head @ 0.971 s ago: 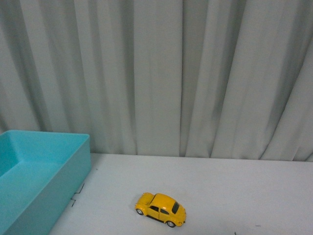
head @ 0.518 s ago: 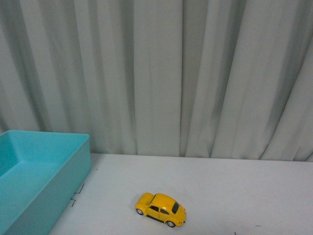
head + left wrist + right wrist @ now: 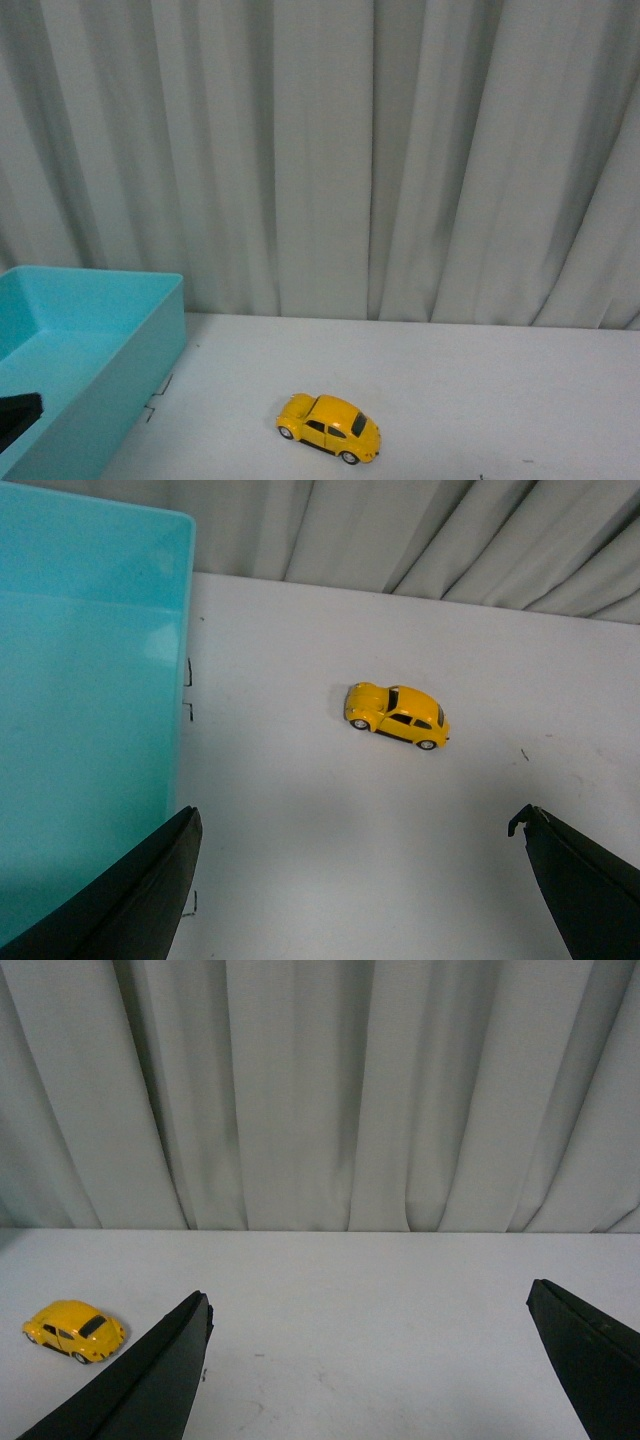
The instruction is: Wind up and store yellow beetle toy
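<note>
Yellow beetle toy (image 3: 329, 428), a small glossy car with a rounded body, dark windows and silver wheels, alone on the white table (image 3: 480, 380).

It stands upright on its wheels with open table in front of it, to the right of the open turquoise plastic bin (image 3: 150, 360) and well apart from it, touching nothing. The left gripper (image 3: 360, 890) hangs above the table with its black jaws spread wide and holding nothing; one finger (image 3: 130, 900) sits over the bin's near wall, and the toy lies ahead of the gap, clear of both fingers. The right gripper (image 3: 365, 1370) is likewise spread wide and empty, the toy off to its left side on the table. A grey pleated curtain (image 3: 320, 150) closes off the back.
</note>
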Robot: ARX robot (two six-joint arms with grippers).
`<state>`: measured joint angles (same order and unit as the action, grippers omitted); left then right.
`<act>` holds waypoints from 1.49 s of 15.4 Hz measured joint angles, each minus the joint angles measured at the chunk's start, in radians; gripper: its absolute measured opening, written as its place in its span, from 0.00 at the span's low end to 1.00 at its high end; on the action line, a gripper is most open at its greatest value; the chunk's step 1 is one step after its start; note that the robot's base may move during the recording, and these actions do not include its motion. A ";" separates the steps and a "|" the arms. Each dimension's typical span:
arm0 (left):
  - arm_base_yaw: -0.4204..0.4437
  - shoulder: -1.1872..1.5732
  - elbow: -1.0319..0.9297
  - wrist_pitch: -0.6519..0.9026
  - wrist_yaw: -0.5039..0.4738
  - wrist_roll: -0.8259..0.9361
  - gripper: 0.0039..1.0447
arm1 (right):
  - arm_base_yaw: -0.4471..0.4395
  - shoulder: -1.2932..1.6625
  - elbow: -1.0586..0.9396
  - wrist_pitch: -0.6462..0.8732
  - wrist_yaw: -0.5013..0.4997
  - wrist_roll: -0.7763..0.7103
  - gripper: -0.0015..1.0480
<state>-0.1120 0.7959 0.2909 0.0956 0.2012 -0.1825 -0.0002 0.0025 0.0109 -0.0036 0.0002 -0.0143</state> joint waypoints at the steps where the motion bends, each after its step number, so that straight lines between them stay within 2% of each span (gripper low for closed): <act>1: -0.019 0.038 0.017 0.030 -0.011 -0.002 0.94 | 0.000 0.000 0.000 0.000 0.000 0.000 0.94; 5: -0.085 0.240 0.105 0.164 -0.030 0.027 0.94 | 0.000 0.000 0.000 0.000 0.000 0.000 0.94; 8: -0.127 0.559 0.294 0.208 -0.025 0.243 0.94 | 0.000 0.000 0.000 0.000 0.000 0.000 0.94; 11: -0.158 0.743 0.450 0.102 0.033 0.472 0.94 | 0.000 0.000 0.000 0.000 0.000 0.000 0.94; 15: -0.214 0.911 0.708 -0.130 0.042 0.830 0.94 | 0.000 0.000 0.000 0.000 0.000 0.000 0.94; 18: -0.275 1.040 0.908 -0.344 -0.035 1.123 0.94 | 0.000 0.000 0.000 0.000 0.000 0.000 0.94; 21: -0.319 1.141 1.055 -0.476 -0.120 1.348 0.94 | 0.000 0.000 0.000 0.000 0.000 0.000 0.94; 23: -0.346 1.243 1.215 -0.632 -0.209 1.559 0.94 | 0.000 0.000 0.000 0.000 0.000 0.000 0.94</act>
<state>-0.4576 2.0388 1.5063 -0.5362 -0.0078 1.3762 -0.0002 0.0025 0.0109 -0.0036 0.0006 -0.0143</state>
